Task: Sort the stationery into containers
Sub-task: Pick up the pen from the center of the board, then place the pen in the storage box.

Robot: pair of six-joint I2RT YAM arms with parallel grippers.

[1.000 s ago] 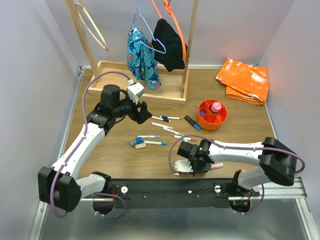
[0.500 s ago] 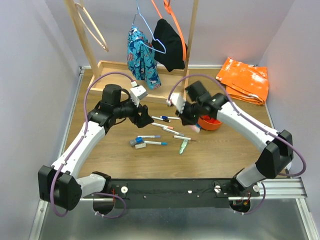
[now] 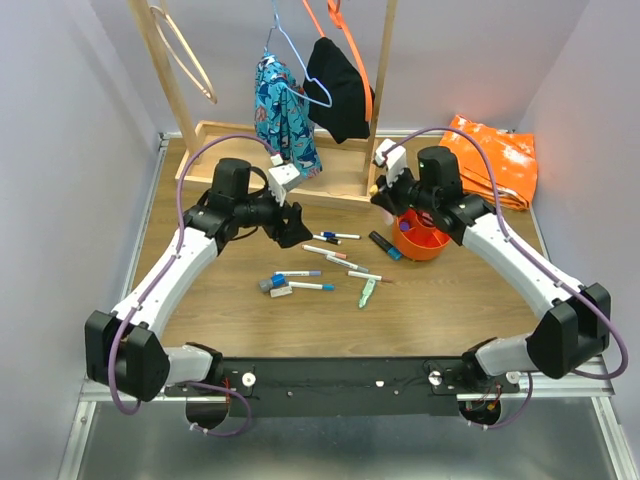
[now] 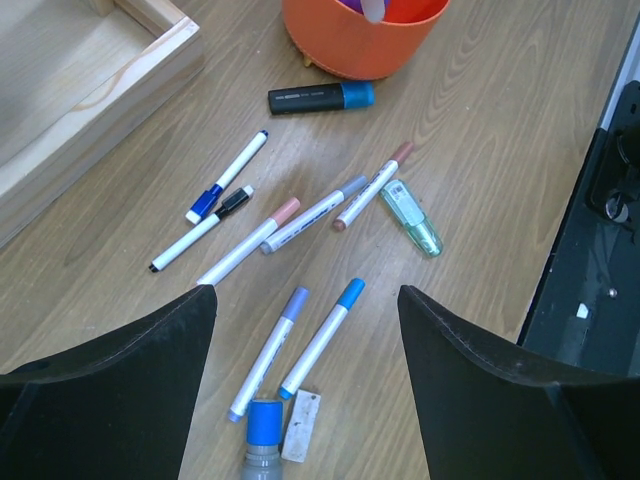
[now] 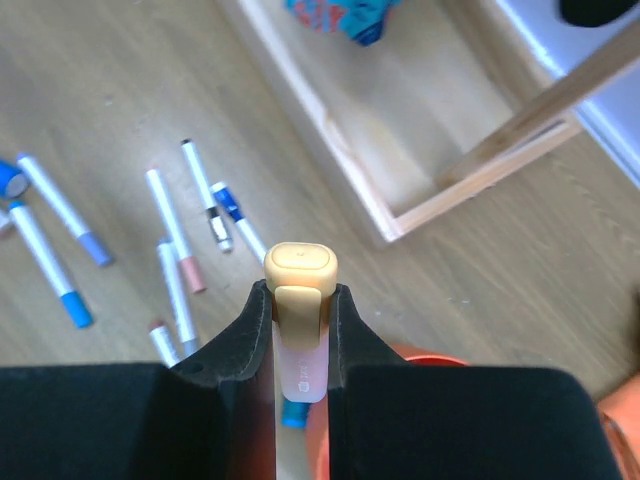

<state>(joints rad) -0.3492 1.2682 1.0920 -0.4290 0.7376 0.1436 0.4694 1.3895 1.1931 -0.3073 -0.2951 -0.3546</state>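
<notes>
We judge the step in hand to be delivery. The right gripper (image 5: 300, 345), jaws pinching a chunky yellow-capped highlighter (image 5: 300, 268), hangs at the left rim of the orange cup (image 3: 425, 248), far right on the tabletop (image 3: 450, 300). The next move calls for centring over a free compartment, then releasing. The left gripper (image 4: 305, 292), jaws spread, hovers over thin white pens (image 4: 300, 220) scattered mid-tabletop beside a mint-green piece (image 4: 412, 217). The cup is smooth moulded plastic, the pens are slim cylinders, and the tabletop is grained wood.
</notes>
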